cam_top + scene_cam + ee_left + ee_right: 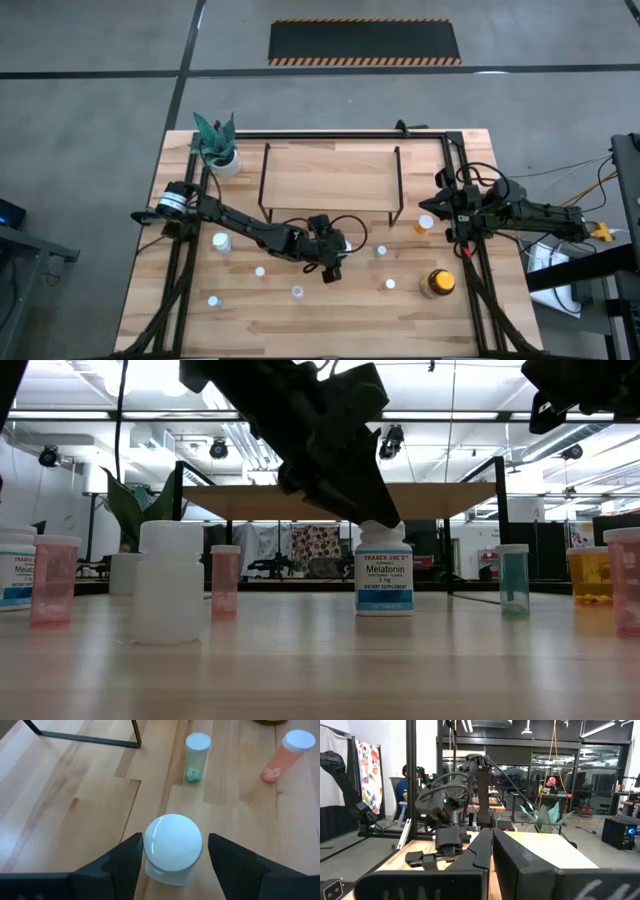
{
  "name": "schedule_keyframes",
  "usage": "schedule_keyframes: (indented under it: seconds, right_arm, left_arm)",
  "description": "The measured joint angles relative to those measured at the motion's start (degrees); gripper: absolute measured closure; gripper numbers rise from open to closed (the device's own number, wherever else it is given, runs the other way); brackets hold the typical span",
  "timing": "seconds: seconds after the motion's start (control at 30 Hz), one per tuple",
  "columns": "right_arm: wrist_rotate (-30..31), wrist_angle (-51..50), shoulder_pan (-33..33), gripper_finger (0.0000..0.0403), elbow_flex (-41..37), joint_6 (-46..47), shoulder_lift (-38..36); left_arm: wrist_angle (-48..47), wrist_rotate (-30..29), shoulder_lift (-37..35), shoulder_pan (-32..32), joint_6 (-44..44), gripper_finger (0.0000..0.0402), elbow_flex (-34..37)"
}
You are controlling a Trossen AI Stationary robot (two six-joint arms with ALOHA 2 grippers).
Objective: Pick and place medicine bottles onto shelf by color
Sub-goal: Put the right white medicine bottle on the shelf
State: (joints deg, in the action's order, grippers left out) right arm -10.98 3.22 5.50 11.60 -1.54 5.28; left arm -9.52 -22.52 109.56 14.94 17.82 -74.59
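A white medicine bottle with a blue "Melatonin" label [384, 582] stands upright on the table in front of the shelf [330, 175]. My left gripper [175, 851] slants down over it, open, with one finger on each side of the bottle's round white cap [172, 841]. From above, the gripper [335, 262] hides most of this bottle. My right gripper [491, 851] is shut on nothing and rests at the table's right side [440, 205], away from the bottles. The light-wood shelf top is bare. My left gripper comes at the white cap slanting down from the table's left. One finger [131, 854] stands right against the cap's side [147, 845]; I cannot tell whether it touches. A narrow gap shows between the cap and the other finger [220, 854]. The bottle stands on the table.
A pale green vial [197, 757] and an orange vial [285, 757] stand beyond the gripper. Several small bottles dot the front half of the table, such as one at the left [221, 241]. An amber yellow-capped bottle [437, 283] stands front right. A potted plant [218, 145] is far left.
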Motion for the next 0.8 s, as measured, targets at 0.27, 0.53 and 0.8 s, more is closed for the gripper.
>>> schedule_keyframes:
  seconds: [0.27,0.53,0.8]
  right_arm:
    - [0.0,0.0,0.0,0.0394,0.0,0.0,0.0]
    - [0.0,0.0,0.0,0.0394,0.0,0.0,0.0]
    - [0.0,0.0,0.0,0.0394,0.0,0.0,0.0]
  left_arm:
    - [0.1,0.2,0.0,0.0,0.0,0.0213,0.1]
    - [1.9,0.5,-0.3,0.0,1.4,0.0241,1.7]
    - [1.2,1.3,-1.1,0.1,1.4,0.0247,1.5]
